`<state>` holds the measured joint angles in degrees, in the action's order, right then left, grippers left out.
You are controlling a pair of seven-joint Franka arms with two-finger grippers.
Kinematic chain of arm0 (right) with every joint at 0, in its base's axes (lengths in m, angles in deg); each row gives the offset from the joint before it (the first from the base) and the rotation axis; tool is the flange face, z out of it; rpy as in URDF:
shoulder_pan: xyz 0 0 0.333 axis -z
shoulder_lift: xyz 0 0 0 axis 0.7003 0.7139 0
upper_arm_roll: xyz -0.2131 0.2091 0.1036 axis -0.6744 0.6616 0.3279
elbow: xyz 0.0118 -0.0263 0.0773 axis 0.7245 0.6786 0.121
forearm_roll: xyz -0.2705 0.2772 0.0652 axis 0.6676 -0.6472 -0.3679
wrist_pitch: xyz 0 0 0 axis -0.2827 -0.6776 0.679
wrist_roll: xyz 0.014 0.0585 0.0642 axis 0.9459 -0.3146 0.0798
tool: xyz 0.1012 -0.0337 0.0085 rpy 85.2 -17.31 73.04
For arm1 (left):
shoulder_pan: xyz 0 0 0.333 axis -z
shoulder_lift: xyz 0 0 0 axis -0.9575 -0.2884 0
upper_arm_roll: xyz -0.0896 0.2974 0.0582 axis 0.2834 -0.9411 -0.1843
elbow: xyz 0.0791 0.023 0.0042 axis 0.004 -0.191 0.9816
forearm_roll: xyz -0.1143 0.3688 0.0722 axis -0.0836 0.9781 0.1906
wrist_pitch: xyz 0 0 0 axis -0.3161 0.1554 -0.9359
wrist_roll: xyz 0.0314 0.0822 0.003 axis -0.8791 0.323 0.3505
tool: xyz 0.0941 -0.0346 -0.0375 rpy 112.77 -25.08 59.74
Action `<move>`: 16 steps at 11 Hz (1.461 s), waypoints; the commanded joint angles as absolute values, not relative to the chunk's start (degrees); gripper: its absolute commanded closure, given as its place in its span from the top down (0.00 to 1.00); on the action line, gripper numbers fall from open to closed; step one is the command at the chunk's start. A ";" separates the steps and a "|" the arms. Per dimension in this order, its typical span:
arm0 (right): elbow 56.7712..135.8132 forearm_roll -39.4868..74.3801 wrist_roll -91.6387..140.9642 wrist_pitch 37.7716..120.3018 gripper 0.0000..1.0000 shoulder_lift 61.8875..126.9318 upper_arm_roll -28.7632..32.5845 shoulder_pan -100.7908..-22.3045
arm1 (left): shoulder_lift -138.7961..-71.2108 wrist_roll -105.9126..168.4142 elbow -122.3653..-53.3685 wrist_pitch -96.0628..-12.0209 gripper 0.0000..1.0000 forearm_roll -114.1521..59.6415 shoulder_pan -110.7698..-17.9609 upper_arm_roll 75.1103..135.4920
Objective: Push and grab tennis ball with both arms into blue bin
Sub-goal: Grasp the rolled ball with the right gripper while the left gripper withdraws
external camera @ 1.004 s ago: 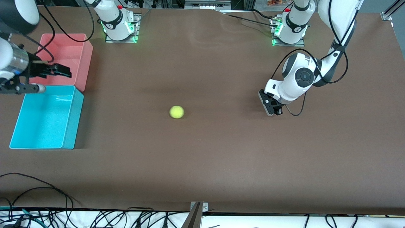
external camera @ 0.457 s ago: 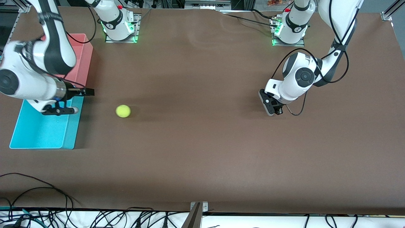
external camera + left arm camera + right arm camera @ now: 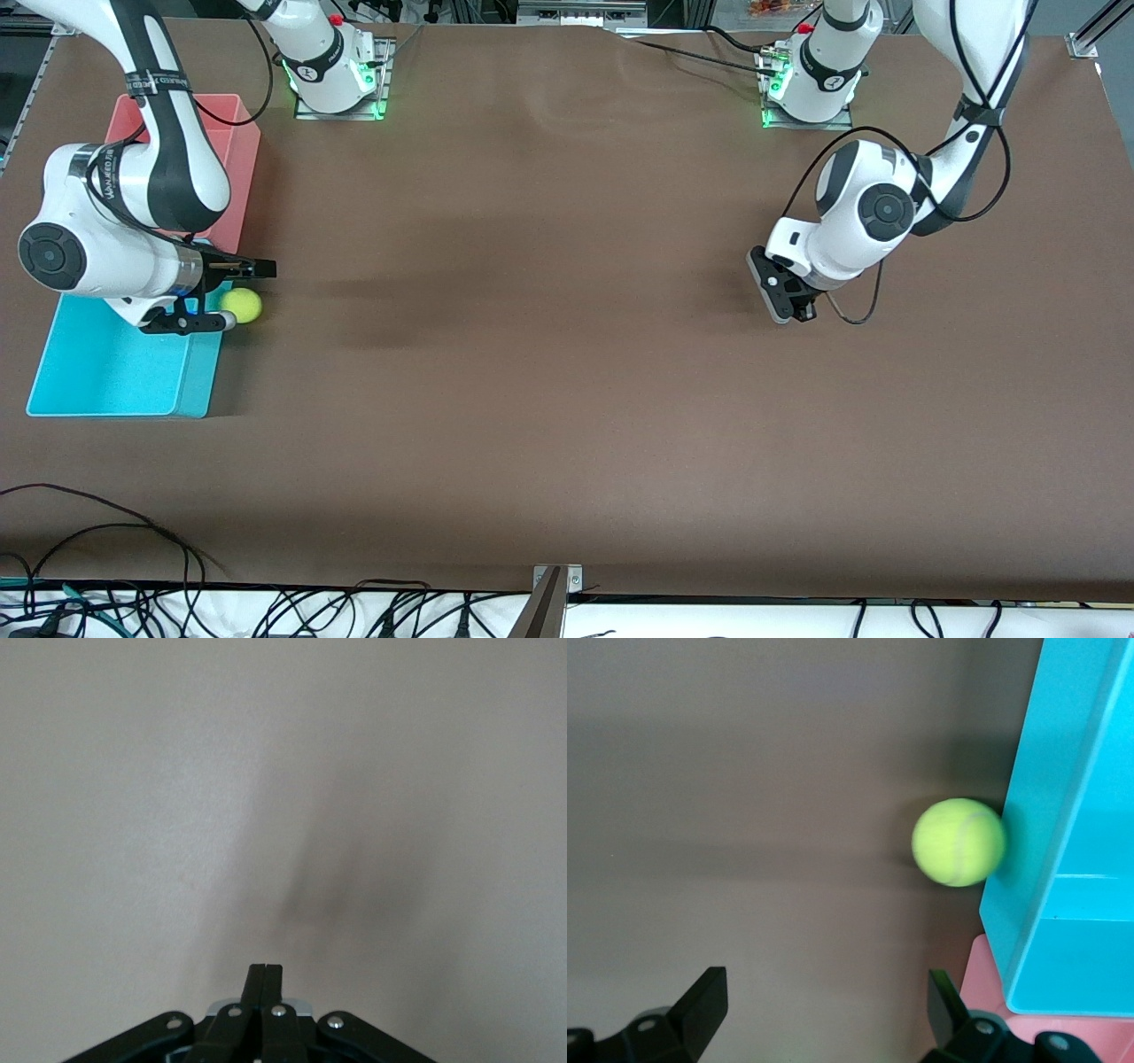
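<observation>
The tennis ball (image 3: 241, 305) lies on the brown table against the outside wall of the blue bin (image 3: 115, 390), at the bin's corner next to the pink bin. My right gripper (image 3: 246, 296) is open and well above the ball, one finger on each side of it in the front view. In the right wrist view the ball (image 3: 959, 842) touches the blue bin's wall (image 3: 1045, 815), ahead of my spread right gripper (image 3: 824, 992) and not clasped. My left gripper (image 3: 784, 301) is shut and empty over bare table toward the left arm's end; its closed fingertips (image 3: 264, 973) show only table.
The pink bin (image 3: 241, 168) stands beside the blue bin, farther from the front camera, partly hidden by the right arm; its edge shows in the right wrist view (image 3: 983, 983). The arm bases (image 3: 332, 80) stand at the table's back edge. Cables lie along the front edge (image 3: 133, 567).
The ball rolled across the table toward the right arm's end and reached the blue bin's wall. The right arm swung down, its open gripper over the ball. The left gripper drew back slightly.
</observation>
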<state>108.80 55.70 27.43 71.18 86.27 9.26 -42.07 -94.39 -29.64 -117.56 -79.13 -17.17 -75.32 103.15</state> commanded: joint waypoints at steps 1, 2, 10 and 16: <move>109.07 56.67 27.32 71.43 1.00 86.67 9.56 -41.55 | -91.78 -30.57 -118.50 -77.68 0.00 -16.15 -75.88 103.41; 109.15 56.84 27.32 72.83 1.00 87.81 9.56 -41.55 | -91.43 -30.57 -118.50 -77.07 0.00 -16.15 -75.88 103.41; 111.79 54.83 28.20 83.47 1.00 94.40 9.91 -41.72 | -80.10 -29.87 -121.21 -70.82 1.00 -16.15 -77.63 102.44; 113.11 51.66 28.20 85.93 1.00 97.49 11.23 -41.72 | -69.64 -29.87 -121.57 -63.79 1.00 -16.15 -78.60 102.62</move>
